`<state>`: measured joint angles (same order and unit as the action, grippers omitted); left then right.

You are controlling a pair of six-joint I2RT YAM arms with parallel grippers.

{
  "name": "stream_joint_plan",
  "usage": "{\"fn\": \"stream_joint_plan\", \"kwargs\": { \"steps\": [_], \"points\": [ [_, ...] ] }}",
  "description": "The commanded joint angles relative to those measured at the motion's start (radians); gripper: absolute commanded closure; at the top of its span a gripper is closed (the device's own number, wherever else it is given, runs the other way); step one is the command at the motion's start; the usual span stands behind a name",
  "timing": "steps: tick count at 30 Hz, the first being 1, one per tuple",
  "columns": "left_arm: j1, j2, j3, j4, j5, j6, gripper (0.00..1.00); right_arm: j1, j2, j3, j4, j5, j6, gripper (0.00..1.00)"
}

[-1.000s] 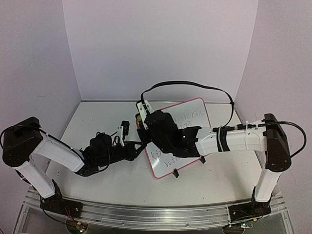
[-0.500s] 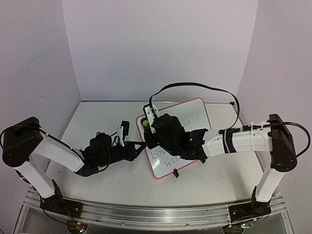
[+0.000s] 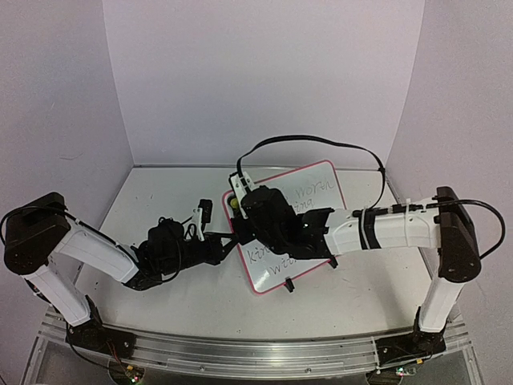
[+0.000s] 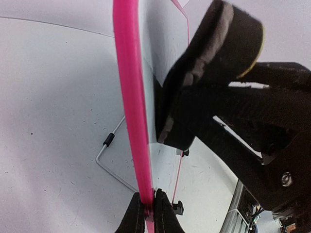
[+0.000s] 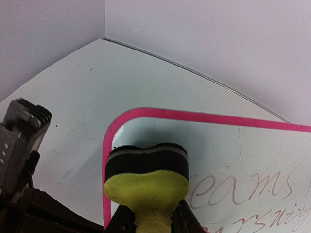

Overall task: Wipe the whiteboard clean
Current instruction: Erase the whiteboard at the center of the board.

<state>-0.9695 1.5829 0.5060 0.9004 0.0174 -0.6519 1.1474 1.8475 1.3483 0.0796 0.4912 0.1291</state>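
While top view looks down, whiteboard (image 3: 317,188) sits mid-table (image 3: 160,192), long axis approx L-R, R end farther back. L wrist: left gripper (image 4: 147,213) fingers pinched tight on its pink L edge, board seen edge-on. R wrist: right gripper (image 5: 146,222) clamps eraser (image 5: 146,170), felt on board's far-L corner, beside the writing.

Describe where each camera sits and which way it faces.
Top: above and behind the robot, looking down at the table and whiteboard; left arm and right arm show.
Left wrist: low, looking along the whiteboard's pink edge; left gripper clamps it.
Right wrist: over the whiteboard, looking across it; right gripper holds the eraser.
Both wrist views share eraser and whiteboard.
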Motion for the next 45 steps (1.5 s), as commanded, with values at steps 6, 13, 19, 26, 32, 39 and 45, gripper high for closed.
{"fn": "stream_joint_plan", "kwargs": {
  "steps": [6,13,19,26,32,39,45],
  "points": [
    [-0.032,-0.034,0.001,0.037,0.073,0.077,1.00,-0.037,0.085,0.147,-0.034,0.041,-0.032,1.00],
    [-0.034,-0.030,0.002,0.037,0.073,0.082,1.00,-0.058,0.051,0.123,-0.033,0.052,-0.028,1.00],
    [-0.037,-0.029,0.004,0.037,0.075,0.084,1.00,-0.093,0.034,0.116,-0.031,0.029,-0.028,1.00],
    [-0.038,-0.041,-0.003,0.037,0.069,0.088,1.00,-0.125,-0.003,0.056,-0.032,0.017,-0.012,1.00],
    [-0.038,-0.038,0.000,0.038,0.071,0.089,1.00,-0.127,-0.018,0.019,-0.041,-0.050,0.000,1.00],
    [-0.041,-0.034,0.003,0.037,0.071,0.091,1.00,-0.087,0.006,0.023,-0.051,-0.155,-0.004,1.00],
    [-0.041,-0.046,-0.004,0.036,0.066,0.095,1.00,-0.062,0.008,-0.031,-0.071,-0.158,0.050,1.00]
  ]
}}
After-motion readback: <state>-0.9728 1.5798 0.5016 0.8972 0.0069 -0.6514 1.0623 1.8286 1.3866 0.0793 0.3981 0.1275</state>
